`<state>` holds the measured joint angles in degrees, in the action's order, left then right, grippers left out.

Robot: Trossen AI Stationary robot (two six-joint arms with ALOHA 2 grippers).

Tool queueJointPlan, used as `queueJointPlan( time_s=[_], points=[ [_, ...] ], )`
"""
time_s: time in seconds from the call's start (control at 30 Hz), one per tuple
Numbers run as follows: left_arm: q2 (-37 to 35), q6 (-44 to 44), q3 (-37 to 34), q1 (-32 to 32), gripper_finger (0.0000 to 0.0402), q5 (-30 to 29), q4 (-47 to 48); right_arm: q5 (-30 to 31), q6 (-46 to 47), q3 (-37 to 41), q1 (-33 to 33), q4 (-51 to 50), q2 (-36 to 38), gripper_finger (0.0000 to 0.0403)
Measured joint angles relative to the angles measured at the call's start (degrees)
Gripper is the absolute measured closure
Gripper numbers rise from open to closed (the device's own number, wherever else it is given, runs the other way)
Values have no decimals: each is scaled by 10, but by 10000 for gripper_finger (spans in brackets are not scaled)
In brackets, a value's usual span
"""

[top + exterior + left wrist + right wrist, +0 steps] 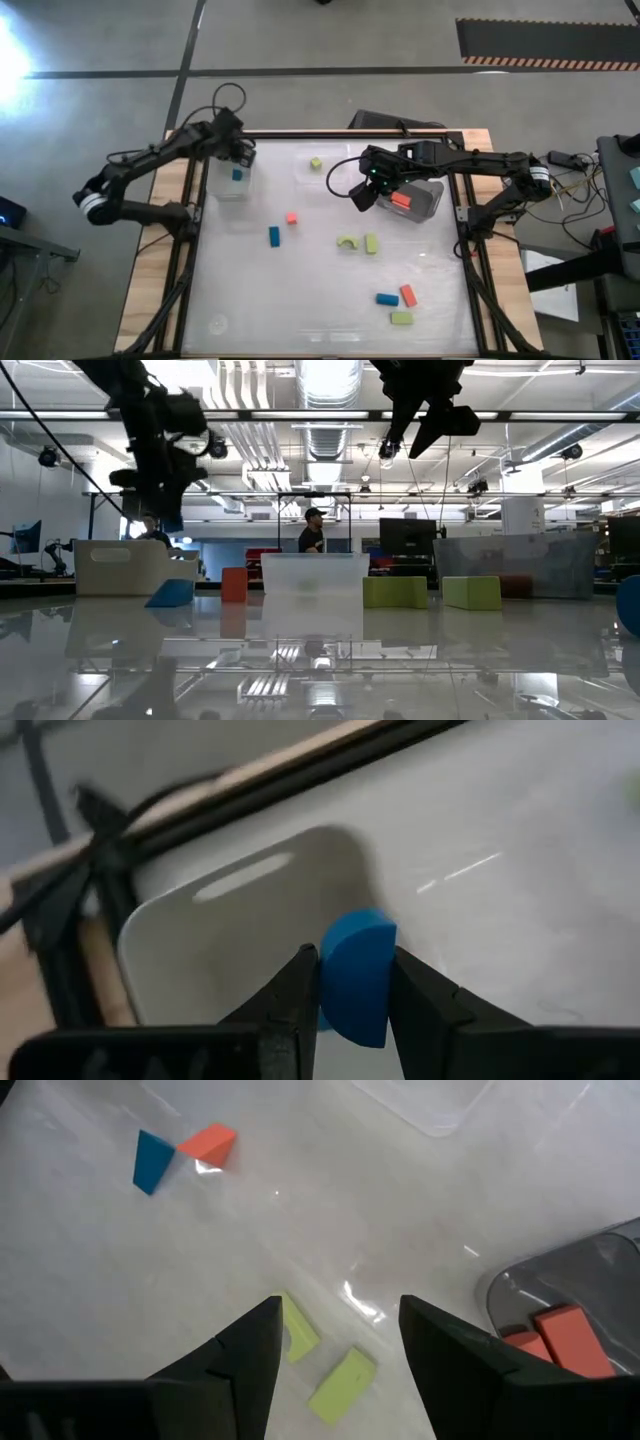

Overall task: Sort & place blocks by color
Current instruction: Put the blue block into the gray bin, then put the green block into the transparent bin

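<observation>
My left gripper (355, 995) is shut on a blue half-round block (357, 970) over the pale bin (240, 935) at the table's far left, also seen from above (228, 185). My right gripper (340, 1345) hangs open and empty above the middle of the table, over a green arch (297, 1330) and a green brick (342, 1383). Beside it a grey bin (425, 195) holds red-orange blocks (565, 1338). A red block (292, 217) and a blue block (274, 235) lie flat on the table, and more blocks (398, 300) lie near the front edge. My left gripper pinches the blue half-round block between the two fingers. The fingers slant down from the table's left side. The block is lifted clear over the pale bin, its rounded edge (362, 920) against the left finger.
A clear bin (315, 572) stands at the far middle, with a yellow-green block (316, 163) at it. A black frame (462, 215) and wooden borders edge the table. In the low view a person (312, 532) stands far behind the table.
</observation>
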<state>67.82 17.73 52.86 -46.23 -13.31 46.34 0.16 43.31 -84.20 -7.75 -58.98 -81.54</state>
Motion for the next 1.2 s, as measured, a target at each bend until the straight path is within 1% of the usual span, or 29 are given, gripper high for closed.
queueJointPlan(
  time_s=[0.1, 0.2, 0.37, 0.47, 0.6, 0.77, 1.1, 1.2],
  points=[
    [25, 0, 0, -40, 326, 24, 13, 0, 0, 0, 0, 0, 0, 211],
    [50, -1, 0, -48, 326, 28, 33, 0, 0, 0, 0, 3, 0, 211],
    [103, -1, -1, -62, 326, -20, 70, 0, 0, 0, 0, 12, 0, 211],
    [133, -1, -2, -63, 314, -22, 74, 0, -5, 0, 0, 13, 0, 211],
    [155, -1, -2, -63, 303, -22, 72, 0, -5, 0, 0, 13, 0, 211],
    [156, -1, -2, -63, 299, -36, 72, 0, -5, 0, 0, 13, 0, 211],
    [123, -1, -2, -63, 296, -40, 68, -2, -4, 0, 0, 12, 0, 211],
    [115, -1, -2, -63, 295, -39, 67, -16, -2, 0, 0, 12, 0, 211]
  ],
)
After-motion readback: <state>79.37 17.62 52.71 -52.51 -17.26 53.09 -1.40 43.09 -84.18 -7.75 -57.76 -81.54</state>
